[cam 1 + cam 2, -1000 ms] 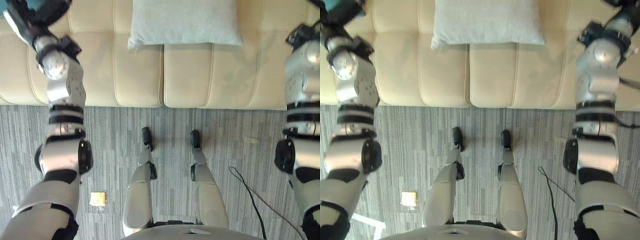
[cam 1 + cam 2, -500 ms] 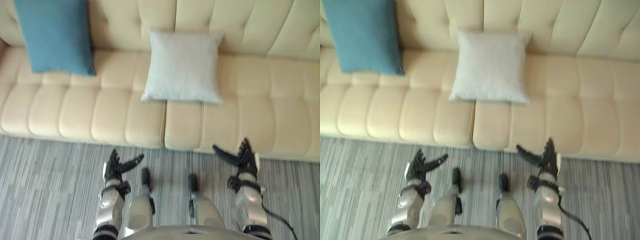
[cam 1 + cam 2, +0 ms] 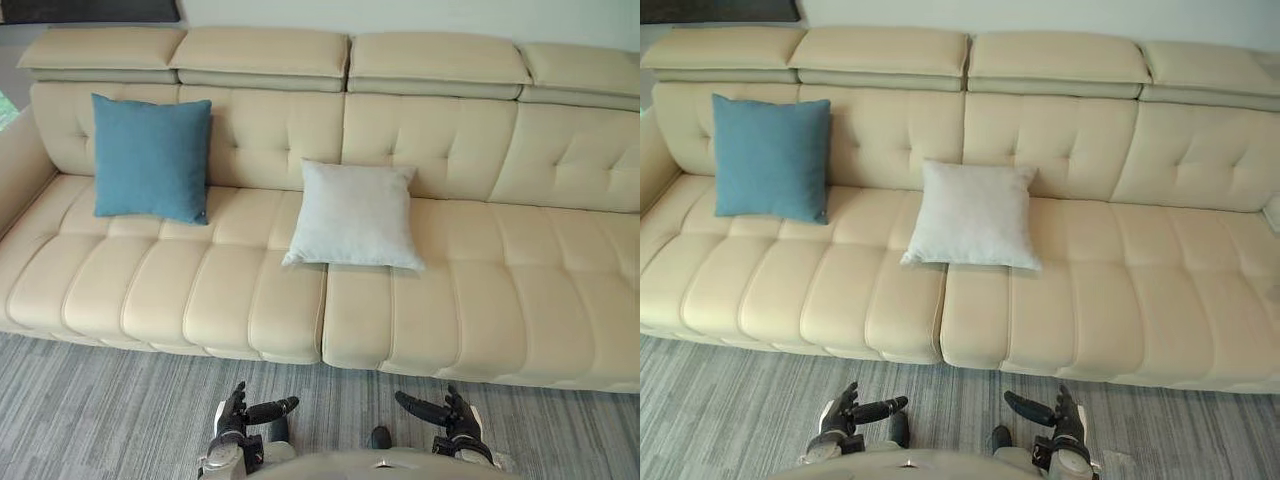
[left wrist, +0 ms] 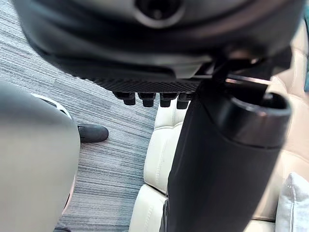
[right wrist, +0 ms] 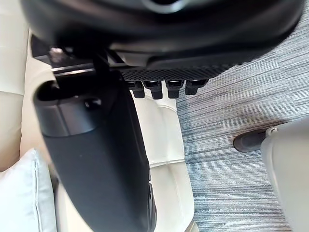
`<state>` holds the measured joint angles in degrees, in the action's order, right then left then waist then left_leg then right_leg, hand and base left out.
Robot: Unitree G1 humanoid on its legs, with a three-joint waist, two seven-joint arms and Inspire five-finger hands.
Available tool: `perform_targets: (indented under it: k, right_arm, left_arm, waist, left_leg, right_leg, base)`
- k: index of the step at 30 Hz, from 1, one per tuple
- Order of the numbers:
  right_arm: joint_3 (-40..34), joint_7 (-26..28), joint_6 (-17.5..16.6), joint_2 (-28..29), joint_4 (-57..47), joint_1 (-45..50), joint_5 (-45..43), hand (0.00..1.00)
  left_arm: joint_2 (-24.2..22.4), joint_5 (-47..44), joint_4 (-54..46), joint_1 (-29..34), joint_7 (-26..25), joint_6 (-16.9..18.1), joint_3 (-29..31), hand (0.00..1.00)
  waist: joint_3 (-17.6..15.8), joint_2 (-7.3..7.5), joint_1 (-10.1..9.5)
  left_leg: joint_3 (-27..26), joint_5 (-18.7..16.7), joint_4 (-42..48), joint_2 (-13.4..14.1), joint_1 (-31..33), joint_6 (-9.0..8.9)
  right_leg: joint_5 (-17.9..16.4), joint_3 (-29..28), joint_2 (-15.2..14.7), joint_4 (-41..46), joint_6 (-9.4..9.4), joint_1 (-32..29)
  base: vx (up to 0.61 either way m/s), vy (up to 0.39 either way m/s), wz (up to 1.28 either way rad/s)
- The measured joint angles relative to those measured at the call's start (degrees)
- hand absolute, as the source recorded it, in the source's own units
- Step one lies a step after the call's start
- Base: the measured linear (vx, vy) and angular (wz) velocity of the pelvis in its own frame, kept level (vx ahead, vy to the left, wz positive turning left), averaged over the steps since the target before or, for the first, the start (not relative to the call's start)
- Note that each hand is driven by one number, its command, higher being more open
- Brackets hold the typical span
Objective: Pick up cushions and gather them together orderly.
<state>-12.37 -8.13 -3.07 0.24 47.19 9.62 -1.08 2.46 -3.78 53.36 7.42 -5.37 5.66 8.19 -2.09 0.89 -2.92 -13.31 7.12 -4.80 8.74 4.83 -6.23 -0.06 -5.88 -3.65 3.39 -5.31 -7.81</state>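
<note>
A blue cushion (image 3: 151, 157) leans against the backrest at the left of a cream sofa (image 3: 480, 290). A pale grey cushion (image 3: 353, 215) leans near the sofa's middle, well apart from the blue one. My left hand (image 3: 240, 415) and right hand (image 3: 447, 414) hang low over the carpet in front of the sofa. Both are open, with straight fingers and thumbs pointing inward, and hold nothing. A corner of the grey cushion (image 5: 21, 198) also appears in the right wrist view.
Grey striped carpet (image 3: 90, 400) runs along the sofa's front edge. The sofa's right half (image 3: 530, 270) is bare seat. The left armrest (image 3: 20, 160) rises at the far left.
The camera has tilted up, so the whole sofa now shows. Both arms came down from the sofa, where the left hand was at the blue cushion, to hang low over the carpet.
</note>
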Motion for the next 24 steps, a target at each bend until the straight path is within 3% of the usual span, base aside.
perform_targets:
  k: [2, 4, 5, 6, 7, 8, 9, 10, 11, 12, 13, 14, 15, 18, 20, 21, 24]
  right_arm:
    - [0.08, -0.07, 0.03, 0.22, 0.11, -1.21, 0.00, 1.00]
    - [0.92, -0.47, 0.03, 0.24, 0.36, -2.98, 0.00, 1.00]
    - [0.99, -0.91, 0.04, -0.04, 0.38, -3.91, -0.02, 1.00]
    - [1.07, -1.17, 0.12, 0.33, 0.50, -4.45, -0.02, 1.00]
    - [1.12, -1.19, 0.11, 0.47, 0.51, -4.18, -0.02, 1.00]
    - [1.18, -1.19, 0.10, 0.90, 1.09, -3.59, -0.02, 1.00]
    - [1.16, -1.19, 0.10, 1.08, 1.29, -3.64, -0.02, 1.00]
    - [1.05, -1.26, 0.03, 1.23, 1.43, -4.14, -0.01, 1.00]
    - [1.06, -1.30, 0.01, 1.07, 1.41, -4.42, -0.01, 1.00]
    - [1.13, -1.56, -0.08, 0.32, 1.12, -4.78, -0.02, 1.00]
    - [1.07, -1.65, -0.15, 0.71, 0.90, -5.58, -0.03, 1.00]
    - [1.10, -1.65, 0.01, 0.60, 1.02, -5.94, -0.02, 1.00]
    - [1.25, -1.73, 0.04, 0.02, 0.89, -7.17, -0.09, 1.00]
    - [1.31, -2.58, 0.11, 0.06, 0.87, -5.00, -0.18, 1.00]
    - [1.23, -2.81, 0.38, 0.41, 0.96, -4.41, -0.22, 1.00]
    - [1.21, -3.41, 0.43, 0.67, 0.99, -4.27, -0.24, 1.00]
    - [1.25, -3.60, 0.47, -0.05, 1.02, -3.79, -0.25, 1.00]
  left_arm:
    - [0.30, 0.00, 0.03, -0.79, -0.36, 0.00, 0.00, 1.00]
    - [0.39, 0.00, 0.02, -2.70, -0.58, -0.09, 0.07, 1.00]
    - [-0.26, 0.04, -0.18, -3.36, -0.50, -0.03, 0.47, 1.00]
    - [-0.83, 0.04, -0.37, -4.36, -0.46, 0.02, 1.50, 1.00]
    - [-0.87, 0.04, -0.42, -4.50, -0.50, 0.02, 1.57, 1.00]
    - [-0.75, 0.04, -1.15, -4.40, -0.53, 0.02, 1.72, 1.00]
    - [-0.58, 0.04, -1.60, -4.32, -0.53, 0.03, 1.82, 1.00]
    - [-0.55, 0.04, -2.18, -4.77, -0.52, -0.01, 2.16, 1.00]
    - [-1.44, 0.04, -2.13, -4.56, -0.55, -0.05, 2.14, 1.00]
    - [-2.78, -0.01, -2.40, -3.98, -0.57, 0.05, 2.05, 1.00]
    - [-2.35, -0.01, -2.59, -4.76, -0.57, -0.37, 1.67, 1.00]
    - [-2.13, 0.01, -2.55, -5.35, -0.58, -0.42, 1.26, 1.00]
    - [-2.46, 0.00, -2.42, -6.02, -0.93, -0.67, 0.76, 1.00]
    - [-2.93, 0.32, -2.60, -5.50, -1.07, -0.59, -2.71, 1.00]
    - [-2.67, 1.25, -2.63, -5.64, -1.06, -0.73, -3.27, 1.00]
    - [-2.29, 1.90, -3.00, -6.07, -1.34, -0.73, -3.30, 1.00]
    - [-2.59, 2.21, -2.95, -5.99, -1.36, -0.77, -3.38, 1.00]
  waist:
    - [-0.28, 0.42, -0.10]
    - [-0.85, 1.15, -0.23]
    - [-0.87, 0.60, -0.66]
    - [-1.61, 0.82, -0.76]
    - [-1.46, 1.27, -0.75]
    - [-1.04, 2.30, -0.76]
    - [-0.84, 2.74, -0.84]
    - [-0.84, 3.25, -1.20]
    - [0.11, 1.67, -2.50]
    - [0.16, 0.63, -4.22]
    - [-0.85, 2.37, -4.11]
    - [-1.07, 2.55, -4.25]
    - [-2.43, -0.07, -4.34]
    - [-2.79, -1.58, -3.77]
    - [-3.01, -1.05, -3.07]
    - [-3.65, -0.13, -2.65]
    - [-3.77, 0.14, -2.38]
  left_leg:
    - [-1.24, -0.48, 1.22, 0.43, 0.93, 0.04]
    - [-2.50, -3.50, 8.31, 1.84, 4.97, 2.03]
    - [-2.92, -4.70, 10.31, 3.91, 6.31, 2.42]
    - [-3.14, -4.67, 11.65, 4.14, 6.50, 2.11]
    - [-2.82, -4.72, 12.24, 3.97, 6.40, 2.16]
    - [-1.22, -4.99, 14.46, 3.48, 7.44, 2.19]
    - [-0.47, -5.03, 15.58, 3.23, 8.11, 2.08]
    - [0.38, -5.10, 17.05, 3.31, 9.76, 2.00]
    - [0.70, -5.09, 16.61, 4.18, 10.94, 2.07]
    - [0.70, -3.10, 15.79, 5.33, 11.75, 1.54]
    - [0.67, -2.33, 16.79, 3.59, 13.29, 1.62]
    - [1.02, -2.11, 17.33, 3.36, 14.45, 1.51]
    - [2.95, -0.36, 17.42, 4.76, 16.23, 1.08]
    - [5.77, 3.77, 12.78, 5.57, 15.25, 1.34]
    - [4.12, 1.14, 11.33, 5.72, 15.39, 1.35]
    - [2.54, 0.00, 16.95, 5.62, 16.09, 1.88]
    - [4.72, -9.38, 28.59, 4.23, 15.88, 1.32]
  right_leg:
    - [1.16, -0.56, 0.40, 0.14, -0.16, -1.17]
    - [3.92, 1.14, 1.11, 2.09, -0.95, -4.11]
    - [4.52, 2.68, 1.51, 2.51, -1.13, -4.29]
    - [-3.85, 6.22, 0.42, 18.39, 2.42, -8.46]
    - [-6.43, 7.40, -0.42, 24.69, 2.20, -9.34]
    - [-8.88, 9.08, -2.54, 37.37, -0.23, -9.27]
    - [-9.12, 8.90, -3.00, 38.80, -1.34, -9.40]
    - [-9.19, 9.38, -2.07, 37.26, -2.36, -10.11]
    - [-9.58, 9.12, -0.15, 31.48, -2.95, -8.71]
    - [-12.77, 8.47, 0.57, 29.86, -3.06, -6.01]
    - [-16.90, 8.15, -0.76, 26.80, -0.99, -3.06]
    - [-18.26, 8.37, -0.70, 24.14, 0.21, -2.30]
    - [-17.83, 9.62, 1.68, 20.17, 2.46, -1.19]
    - [-16.95, 13.94, 3.05, 19.70, 3.91, -0.05]
    - [-16.05, 16.61, 2.34, 18.58, 5.35, 0.15]
    - [-15.18, 17.71, 0.97, 18.25, 5.62, -0.09]
    - [-13.90, 18.32, -0.78, 18.41, 4.72, -1.39]
  base:
    - [-0.03, 0.014, -0.53]
    - [-0.10, -0.006, -0.51]
    - [-0.17, -0.036, -0.38]
    - [-0.16, -0.051, -0.17]
    - [-0.15, -0.133, 0.32]
    - [-0.12, -0.137, 0.48]
    - [-0.14, -0.182, 0.49]
    - [-0.12, -0.120, 0.07]
    - [-0.13, -0.131, -0.28]
    - [-0.15, -0.141, -0.22]
    - [-0.23, -0.219, -0.07]
    - [-0.30, -0.216, 0.29]
    - [-0.29, -0.156, 0.23]
    - [-0.28, -0.093, 0.59]
    - [-0.16, -0.027, 0.67]
    - [-0.15, 0.011, 0.61]
    - [-0.12, 0.085, 0.25]
